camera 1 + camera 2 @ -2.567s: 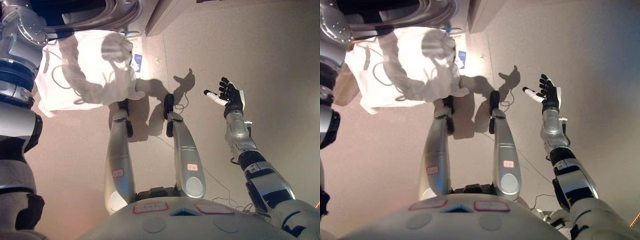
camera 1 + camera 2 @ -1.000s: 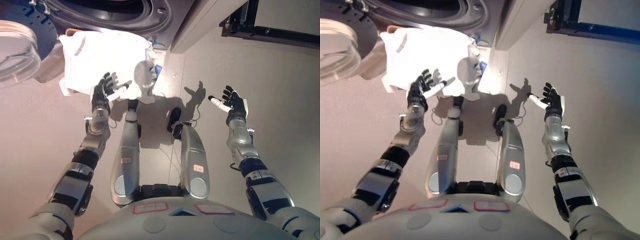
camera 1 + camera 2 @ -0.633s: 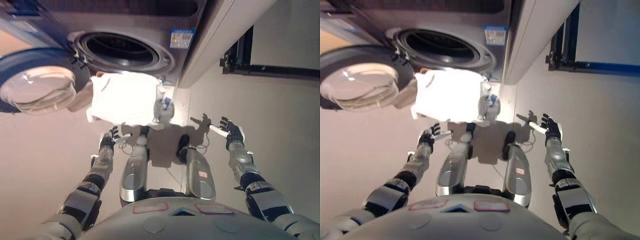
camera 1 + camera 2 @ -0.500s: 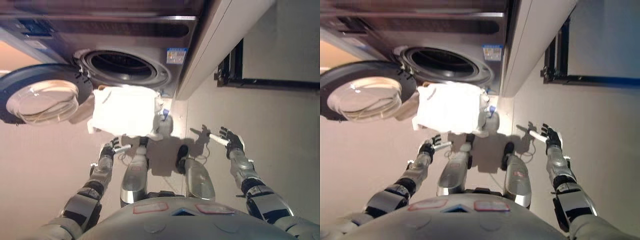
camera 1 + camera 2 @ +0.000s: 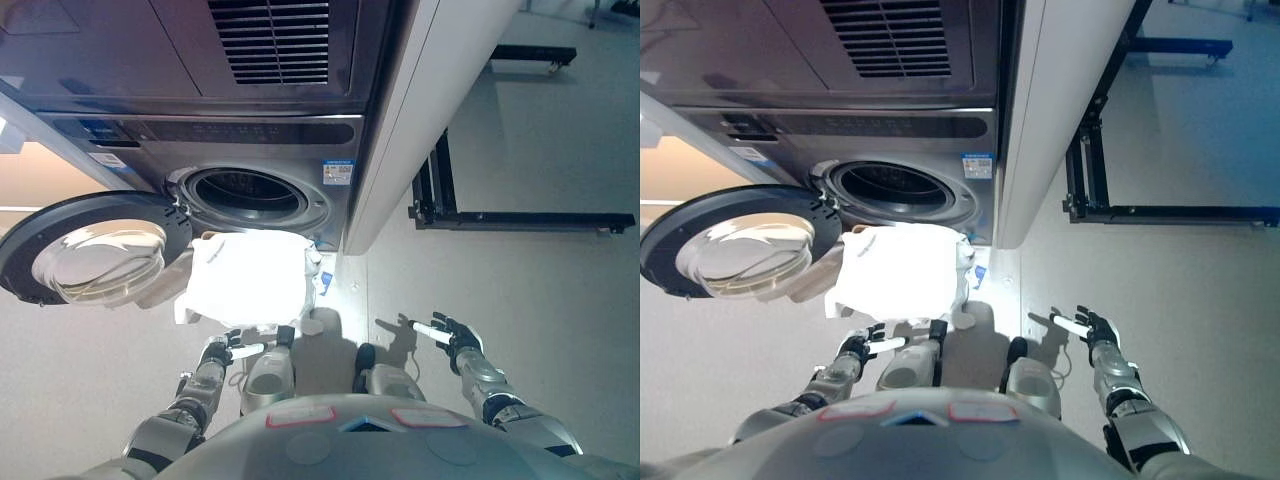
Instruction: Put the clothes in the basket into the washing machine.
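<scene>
Camera now pitched up since a second ago: washing machine (image 5: 250,200) drum in full view, door (image 5: 95,245) swung wide. White clothes (image 5: 250,275) heaped just below drum mouth. Left hand (image 5: 218,352), right hand (image 5: 450,335) both low, spread, empty. I judge loading not finished.

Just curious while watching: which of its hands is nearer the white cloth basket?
Left. The left hand hovers just below the white cloth basket; the right hand is off to its right.

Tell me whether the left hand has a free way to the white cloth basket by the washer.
Probably yes. The left hand, fingers open and holding nothing, shows just below the white cloth basket, with nothing between them. The round glass door is swung aside.
</scene>
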